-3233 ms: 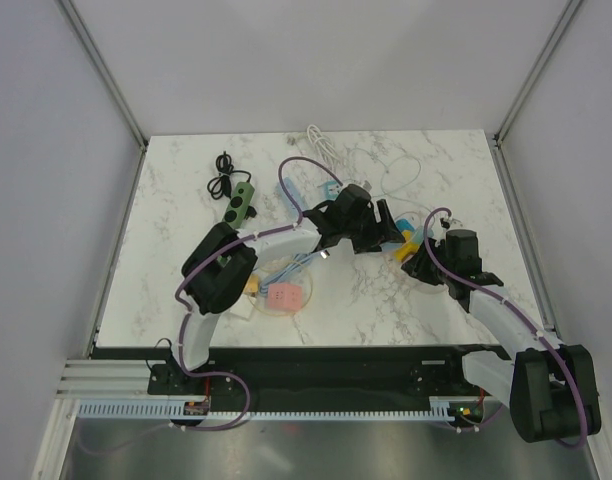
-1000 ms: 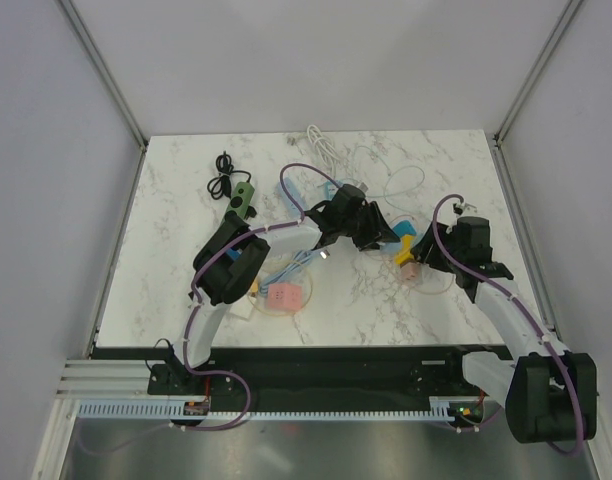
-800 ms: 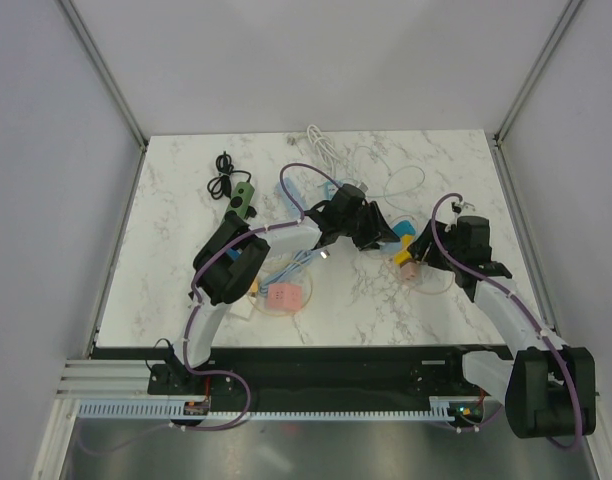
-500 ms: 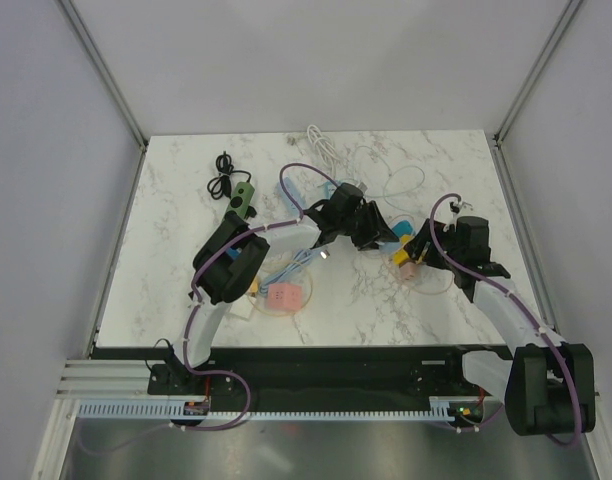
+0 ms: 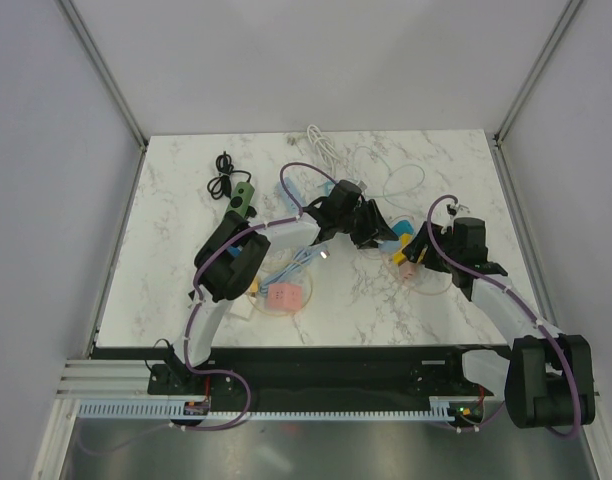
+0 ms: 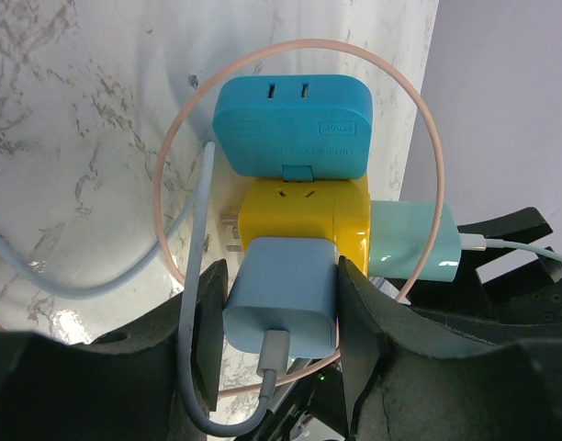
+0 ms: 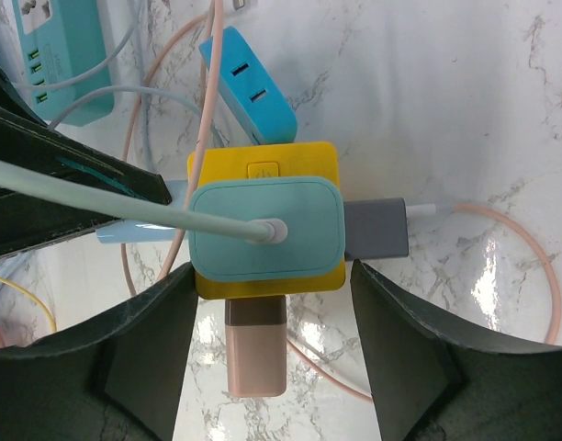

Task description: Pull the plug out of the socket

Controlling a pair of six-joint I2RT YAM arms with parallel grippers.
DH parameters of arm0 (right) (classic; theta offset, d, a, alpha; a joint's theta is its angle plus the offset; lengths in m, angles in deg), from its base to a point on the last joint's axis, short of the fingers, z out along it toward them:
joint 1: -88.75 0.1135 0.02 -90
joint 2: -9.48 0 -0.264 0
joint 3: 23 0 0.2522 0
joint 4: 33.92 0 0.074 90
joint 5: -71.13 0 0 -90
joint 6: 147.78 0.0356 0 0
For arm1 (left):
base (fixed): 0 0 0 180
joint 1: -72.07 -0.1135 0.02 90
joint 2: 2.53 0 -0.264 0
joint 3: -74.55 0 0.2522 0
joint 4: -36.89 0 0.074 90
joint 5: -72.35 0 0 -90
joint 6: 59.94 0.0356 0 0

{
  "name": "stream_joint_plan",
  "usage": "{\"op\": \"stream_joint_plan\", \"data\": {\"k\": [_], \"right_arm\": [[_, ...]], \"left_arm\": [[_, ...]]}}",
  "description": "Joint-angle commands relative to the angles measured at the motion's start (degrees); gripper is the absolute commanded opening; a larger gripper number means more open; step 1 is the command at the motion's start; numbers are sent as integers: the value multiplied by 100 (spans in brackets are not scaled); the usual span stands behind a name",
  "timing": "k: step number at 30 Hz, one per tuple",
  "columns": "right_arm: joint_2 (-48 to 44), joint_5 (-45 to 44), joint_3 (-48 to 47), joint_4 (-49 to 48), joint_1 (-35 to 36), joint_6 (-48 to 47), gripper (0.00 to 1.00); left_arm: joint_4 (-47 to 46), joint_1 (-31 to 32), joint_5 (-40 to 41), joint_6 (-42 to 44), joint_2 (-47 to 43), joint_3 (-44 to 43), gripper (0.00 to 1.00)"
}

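A yellow socket cube (image 6: 304, 213) lies on the marble with several plugs in its faces. My left gripper (image 6: 281, 280) is shut on the light blue plug (image 6: 283, 308) in the cube's near side. A mint plug (image 7: 263, 225) sits on the top face of the cube (image 7: 263, 158). Its sides carry a grey plug (image 7: 375, 228) and a pink plug (image 7: 256, 354). My right gripper (image 7: 272, 285) is open, its fingers (image 7: 143, 340) standing either side of the pink plug and the cube's lower edge without touching. From above, both grippers meet at the cube (image 5: 400, 256).
A blue adapter (image 6: 292, 124) lies against the cube's far side. A teal power strip (image 7: 65, 55), a pink socket (image 5: 284, 296), a green strip (image 5: 244, 200), a black cable (image 5: 223, 178) and a white cable (image 5: 321, 145) lie around. Loose pink and light blue cords loop round the cube.
My right gripper has opened wider and shifted a little farther out. The left gripper has closed on the light blue plug.
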State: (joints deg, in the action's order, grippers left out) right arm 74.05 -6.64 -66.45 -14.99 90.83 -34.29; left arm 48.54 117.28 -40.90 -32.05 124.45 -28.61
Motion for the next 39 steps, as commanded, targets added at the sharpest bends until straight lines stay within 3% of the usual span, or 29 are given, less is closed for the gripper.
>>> {"op": "stream_joint_plan", "data": {"k": [1, 8, 11, 14, 15, 16, 17, 20, 24, 26, 28, 29, 30, 33, 35, 37, 38, 39], "right_arm": [[55, -45, 34, -33, 2, -116, 74], [328, -10, 113, -446, 2, -116, 70], [310, -115, 122, -473, 2, -107, 64], [161, -421, 122, -403, 11, -90, 38], [82, -527, 104, -359, 2, -90, 17], [55, -650, 113, -298, 2, -29, 5], [46, -826, 69, -132, 2, -2, 0], [20, -1187, 51, 98, 11, 156, 0], [-225, -1722, 87, 265, 2, 279, 0], [-253, -1846, 34, 405, 2, 253, 0], [-191, -2004, -71, 554, 11, 174, 0], [-182, -2049, -89, 590, 11, 113, 0], [-174, -2066, -107, 599, 20, 104, 0], [-156, -2023, -107, 591, 11, 77, 0], [-121, -1926, -116, 564, 11, 33, 0], [-138, -1882, -107, 538, 11, 7, 0], [-173, -1873, -98, 529, 11, -2, 0], [-191, -1873, -89, 529, 11, -2, 0]], "left_arm": [[-70, 14, -339, 94, 64, -297, 2], [-70, 14, -479, 111, 38, -244, 2], [-62, 23, -567, 129, 38, -226, 2], [-131, 23, -681, 181, 29, -174, 2], [-236, 23, -716, 190, 11, -52, 2], [-611, 23, -751, 155, -32, 54, 2], [-946, 23, -873, 94, -59, 185, 2], [-2037, 23, -1198, -371, -121, 695, 2], [-3277, 5, -1244, -1704, -173, 1241, 2], [-2938, 5, -1043, -1831, -269, 1277, 2], [-2175, 31, -727, -1184, -610, 1111, 2], [-1049, 49, -273, -789, -717, 779, 2], [-654, 101, -68, -107, -805, 593, 2], [-518, 24, -30, 147, -1017, 485, 2], [-981, -108, -792, -586, -834, 642, 2], [-2508, -319, -1512, -1571, -501, 1080, 2], [-3018, -390, -1542, -2203, -464, 1222, 2], [-3119, -416, -1499, -2192, -507, 1293, 2]]}}
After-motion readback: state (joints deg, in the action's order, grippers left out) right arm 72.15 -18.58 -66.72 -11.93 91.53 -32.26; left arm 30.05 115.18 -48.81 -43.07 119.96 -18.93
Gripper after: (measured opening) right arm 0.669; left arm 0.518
